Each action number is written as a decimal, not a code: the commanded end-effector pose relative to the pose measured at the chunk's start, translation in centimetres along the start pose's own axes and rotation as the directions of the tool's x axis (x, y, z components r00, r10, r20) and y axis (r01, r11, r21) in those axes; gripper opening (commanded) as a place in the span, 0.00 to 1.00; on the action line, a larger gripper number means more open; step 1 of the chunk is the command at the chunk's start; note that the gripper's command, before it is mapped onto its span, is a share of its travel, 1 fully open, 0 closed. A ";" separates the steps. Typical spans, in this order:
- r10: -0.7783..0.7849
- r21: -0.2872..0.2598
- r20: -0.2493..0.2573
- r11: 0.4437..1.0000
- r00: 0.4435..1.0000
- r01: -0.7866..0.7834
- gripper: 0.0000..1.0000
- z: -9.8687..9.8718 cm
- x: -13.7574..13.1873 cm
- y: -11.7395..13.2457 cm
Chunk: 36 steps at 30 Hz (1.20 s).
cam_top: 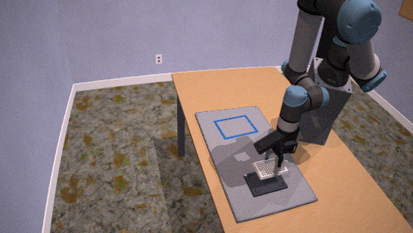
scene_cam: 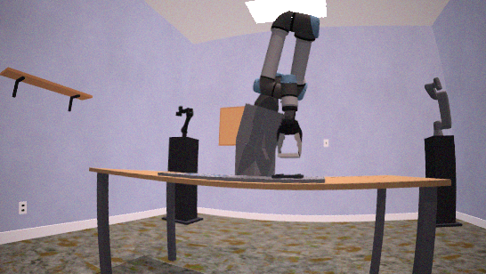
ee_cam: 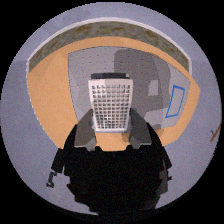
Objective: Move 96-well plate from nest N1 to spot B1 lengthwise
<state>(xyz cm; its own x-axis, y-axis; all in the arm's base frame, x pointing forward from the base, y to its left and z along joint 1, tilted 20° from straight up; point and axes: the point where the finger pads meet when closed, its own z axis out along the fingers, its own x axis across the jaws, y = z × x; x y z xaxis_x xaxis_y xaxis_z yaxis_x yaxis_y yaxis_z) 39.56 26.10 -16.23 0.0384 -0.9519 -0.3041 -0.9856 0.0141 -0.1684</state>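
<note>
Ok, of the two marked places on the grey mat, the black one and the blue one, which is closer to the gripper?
The black plate nest, just below the gripper holding the 96-well plate. The blue taped outline lies farther off.

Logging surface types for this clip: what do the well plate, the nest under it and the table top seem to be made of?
The 96-well plate, held in the gripper above the nest: likely white plastic, matte, with a fine moulded grid of wells. Plate nest: dark, flat, matte, plastic or coated metal; the look leaves that open. Table top: probably wood or laminate, even orange-tan, smooth, no visible grain.
</note>
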 end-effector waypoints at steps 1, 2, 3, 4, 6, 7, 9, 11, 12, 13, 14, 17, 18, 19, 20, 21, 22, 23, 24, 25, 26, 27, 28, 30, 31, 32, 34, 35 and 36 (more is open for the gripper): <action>0.000 0.001 0.000 1.000 1.000 0.000 0.00 -0.1 0.0 0.0; 0.000 0.001 0.000 1.000 1.000 0.000 0.00 -0.1 0.0 0.0; 0.000 0.001 0.000 1.000 1.000 0.000 0.00 -0.1 0.0 0.0; 0.000 0.001 0.000 1.000 1.000 0.000 0.00 -0.1 0.0 0.0; 0.000 0.001 0.000 1.000 1.000 0.000 0.00 -0.1 0.0 0.0; 0.000 0.001 0.000 1.000 1.000 0.000 0.00 -0.1 0.0 0.0; 0.000 0.001 0.000 1.000 1.000 0.000 0.00 -0.1 0.0 0.0; 0.000 0.001 0.000 1.000 1.000 0.000 0.00 -0.1 0.0 0.0; 0.000 0.001 0.000 1.000 1.000 0.000 0.00 -0.1 0.0 0.0; -0.033 0.001 0.000 0.999 0.999 0.033 0.00 -0.1 0.3 0.0; -0.067 0.001 0.000 0.998 0.998 0.067 0.00 0.0 0.7 0.0; -0.068 0.001 0.000 0.998 0.998 0.068 0.00 0.0 1.7 0.0; -0.068 0.001 0.000 0.998 0.998 0.068 0.00 0.0 1.7 0.0; -0.068 0.001 0.000 0.998 0.998 0.068 0.00 0.0 1.7 0.0; -0.068 0.001 0.000 0.998 0.998 0.068 0.00 0.0 2.0 0.0; -0.068 0.001 0.000 0.998 0.998 0.068 0.00 0.0 2.3 0.0; -0.068 0.001 0.000 0.998 0.998 0.068 0.00 0.0 2.7 0.0; -0.068 0.001 0.000 0.998 0.998 0.068 0.00 0.0 3.0 0.0; -0.068 0.001 0.000 0.998 0.998 0.068 0.00 0.0 3.3 0.0; -0.068 0.001 0.000 0.998 0.998 0.068 0.00 0.0 3.7 0.1; -0.068 0.001 0.000 0.998 0.998 0.068 0.00 0.1 4.0 0.1; -0.068 0.001 0.000 0.998 0.998 0.068 0.00 0.1 4.3 0.1; -0.068 0.001 0.000 0.998 0.998 0.068 0.00 0.1 4.7 0.1; -0.068 0.001 0.000 0.998 0.998 0.068 0.00 0.1 5.3 0.1; -0.068 0.001 0.000 0.998 0.998 0.068 0.00 0.1 5.7 0.1; -0.068 0.001 0.000 0.998 0.998 0.068 0.00 0.1 6.0 0.1; -0.068 0.001 0.000 0.998 0.998 0.068 0.00 0.1 6.7 0.1; -0.068 0.001 0.000 0.998 0.998 0.068 0.00 0.1 6.7 0.1; -0.068 0.001 0.000 0.998 0.998 0.068 0.00 0.1 6.7 0.1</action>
<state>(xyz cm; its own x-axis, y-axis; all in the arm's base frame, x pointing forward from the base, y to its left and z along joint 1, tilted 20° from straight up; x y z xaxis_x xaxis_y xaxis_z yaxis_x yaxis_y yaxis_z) 39.65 20.55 -18.18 0.1041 -0.9512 -0.2906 -0.9810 -0.0501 -0.1875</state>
